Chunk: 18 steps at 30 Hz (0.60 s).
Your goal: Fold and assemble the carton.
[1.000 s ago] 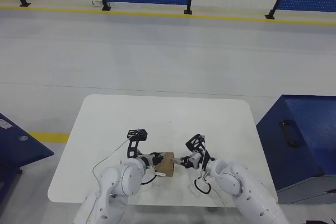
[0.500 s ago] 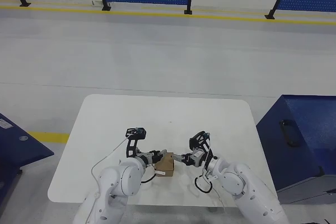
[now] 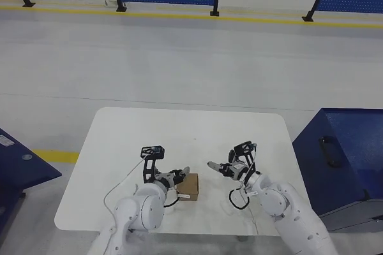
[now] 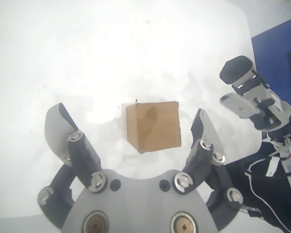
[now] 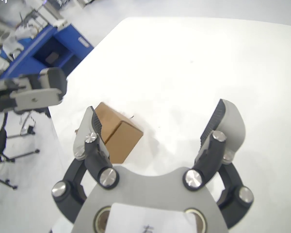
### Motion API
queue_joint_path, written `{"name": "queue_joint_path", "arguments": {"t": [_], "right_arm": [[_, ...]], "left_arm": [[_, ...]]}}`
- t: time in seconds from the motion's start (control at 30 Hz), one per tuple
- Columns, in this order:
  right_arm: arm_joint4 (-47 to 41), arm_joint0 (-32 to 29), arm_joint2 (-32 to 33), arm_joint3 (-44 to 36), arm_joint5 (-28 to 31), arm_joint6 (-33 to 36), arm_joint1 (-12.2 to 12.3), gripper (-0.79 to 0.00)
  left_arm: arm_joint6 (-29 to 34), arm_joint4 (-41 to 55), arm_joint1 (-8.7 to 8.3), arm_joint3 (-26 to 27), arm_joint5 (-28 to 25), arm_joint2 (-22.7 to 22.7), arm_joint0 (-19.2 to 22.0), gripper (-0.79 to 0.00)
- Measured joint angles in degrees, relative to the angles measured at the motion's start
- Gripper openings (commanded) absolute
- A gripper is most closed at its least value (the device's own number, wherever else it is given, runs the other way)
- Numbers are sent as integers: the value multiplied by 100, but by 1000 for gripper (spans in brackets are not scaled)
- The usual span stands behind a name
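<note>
The carton point(image 4: 153, 127) sits closed as a small cube on the counter point(image 3: 179, 127), just ahead of my left hand point(image 4: 128, 115). It lines up with the gap between that hand's wide-spread fingers, which hold nothing and do not touch it. My right hand point(image 5: 157, 109) is just as wide open and empty, with the carton off to its side, apart from it. I judge the folding about finished, so what is left is checking the seams. Any press should come straight down with the other hand steadying, since so light a box will likely skid. The counter's edge is near the carton, so I avoid pushing that way. The blue cabinet point(image 3: 351, 159) stands well beyond my right hand and is no obstacle.
</note>
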<state>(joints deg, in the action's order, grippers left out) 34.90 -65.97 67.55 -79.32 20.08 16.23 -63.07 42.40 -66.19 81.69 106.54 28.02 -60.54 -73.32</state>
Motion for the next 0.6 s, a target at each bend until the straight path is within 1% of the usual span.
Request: {"name": "queue_joint_path", "arguments": {"t": [0.07, 0.1, 0.17, 0.2, 0.27, 0.3, 0.37, 0.4, 0.53, 0.6], "right_arm": [[-197, 51, 180, 203, 175, 71, 26, 0], [-264, 82, 254, 328, 253, 70, 32, 0], [-511, 116, 313, 493, 320, 85, 23, 0], [-768, 144, 332, 589, 338, 164, 10, 0], [-1115, 201, 343, 701, 370, 349, -4, 0], [-1260, 243, 339, 766, 418, 481, -9, 0], [-1363, 305, 327, 868, 517, 642, -11, 0], [-1381, 337, 319, 933, 572, 700, -14, 0], [-1415, 418, 288, 1106, 695, 795, -24, 0], [-1428, 451, 274, 1187, 726, 818, -31, 0]], "left_arm": [[-629, -160, 9, 180, 176, 157, -397, 0], [-1061, -231, 18, 258, 304, 260, -672, 0], [-1727, -324, 35, 287, 464, 431, -1049, 0], [-2178, -387, 49, 244, 545, 553, -1259, 0], [-2930, -613, 76, 71, 674, 764, -1504, 0], [-3404, -730, 101, -117, 733, 918, -1612, 0], [-4037, -877, 146, -504, 805, 1115, -1652, 0], [-4305, -859, 182, -780, 787, 1222, -1613, 0], [-4573, -418, 295, -1275, 584, 1384, -1386, 0], [-4675, -465, 335, -1493, 493, 1463, -1243, 0]]}}
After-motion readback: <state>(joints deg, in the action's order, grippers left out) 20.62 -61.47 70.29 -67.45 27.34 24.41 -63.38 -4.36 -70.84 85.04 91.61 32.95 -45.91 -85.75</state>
